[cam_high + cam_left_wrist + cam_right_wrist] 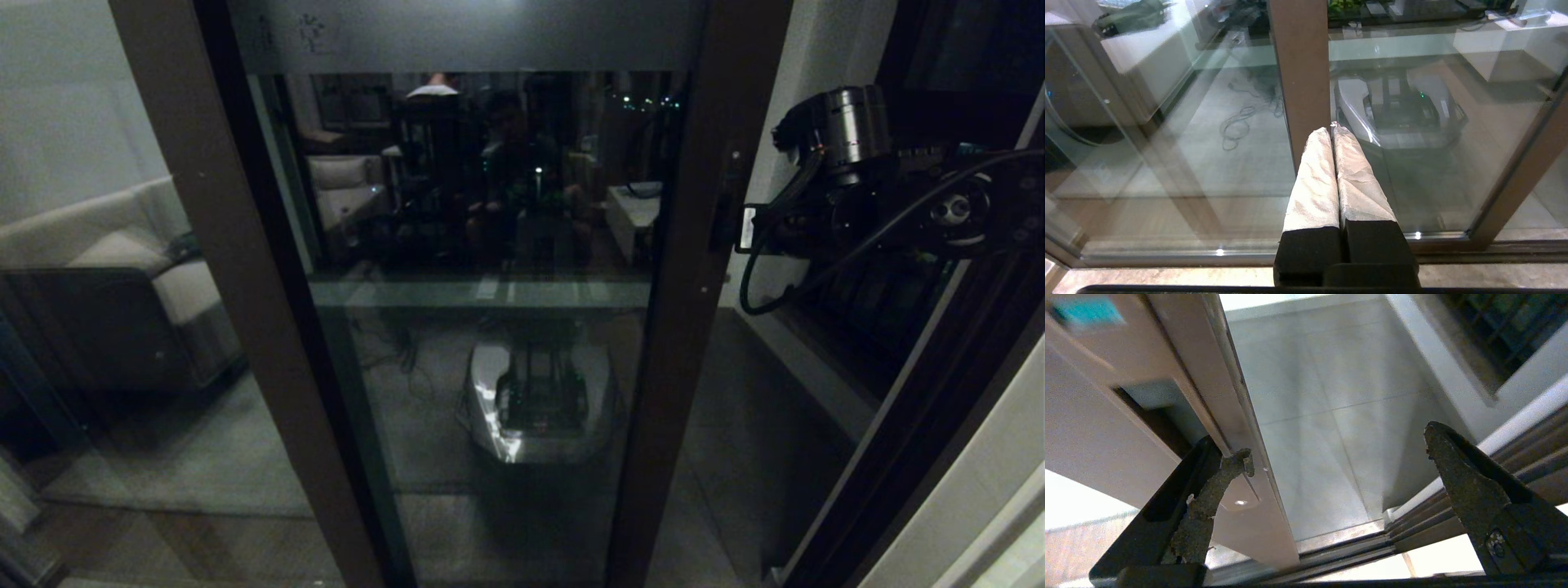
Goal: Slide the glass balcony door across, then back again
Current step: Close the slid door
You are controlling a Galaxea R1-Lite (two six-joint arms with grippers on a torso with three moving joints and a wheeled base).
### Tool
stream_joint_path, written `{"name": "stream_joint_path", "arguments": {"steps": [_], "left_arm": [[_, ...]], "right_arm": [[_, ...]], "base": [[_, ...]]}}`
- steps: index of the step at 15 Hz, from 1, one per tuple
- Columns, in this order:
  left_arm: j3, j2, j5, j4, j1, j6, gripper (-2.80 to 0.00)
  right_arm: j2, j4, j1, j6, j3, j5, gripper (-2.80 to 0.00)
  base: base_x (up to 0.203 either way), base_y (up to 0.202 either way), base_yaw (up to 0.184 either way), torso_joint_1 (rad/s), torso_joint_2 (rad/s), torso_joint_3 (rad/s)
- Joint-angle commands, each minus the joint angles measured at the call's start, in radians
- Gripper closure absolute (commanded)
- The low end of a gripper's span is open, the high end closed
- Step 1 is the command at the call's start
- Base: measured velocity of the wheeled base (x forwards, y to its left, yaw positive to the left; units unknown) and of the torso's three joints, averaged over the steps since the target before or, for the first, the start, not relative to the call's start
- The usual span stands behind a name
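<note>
The glass balcony door (682,343) has a dark brown frame, and a narrow handle slot (723,204) sits in its right stile. It stands partly slid across, with a gap to its right. My right gripper (745,229) is at that stile at handle height. In the right wrist view the gripper (1337,447) is open, one fingertip (1237,463) hooked against the edge of the door's stile (1241,531) and the other finger (1457,477) out in the gap. My left gripper (1332,130) is shut on nothing, its white-wrapped fingers pointing at a brown stile (1300,81) low down.
Through the gap lie the balcony's pale floor tiles (1331,416) and the door's floor track (1355,555). A dark barred window (882,302) and a white wall (816,49) stand to the right. Mirrored in the glass is a sofa (122,269). The pane mirrors my base (539,400).
</note>
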Motion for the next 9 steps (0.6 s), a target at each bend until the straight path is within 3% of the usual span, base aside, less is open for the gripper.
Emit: {"name": "stream_joint_path", "arguments": {"steps": [1,9], "left_arm": [[0.000,0.000,0.000,0.000,0.000,0.000,0.00],[0.000,0.000,0.000,0.000,0.001,0.000,0.00]], "right_arm": [[-0.022,-0.005,-0.015,0.002,0.012,0.009,-2.80],[-0.054,-0.043,-0.082,-0.003,0.080,0.012,-2.80]], "base": [[0.000,0.000,0.000,0.000,0.00,0.000],[0.000,0.000,0.000,0.000,0.00,0.000]]}}
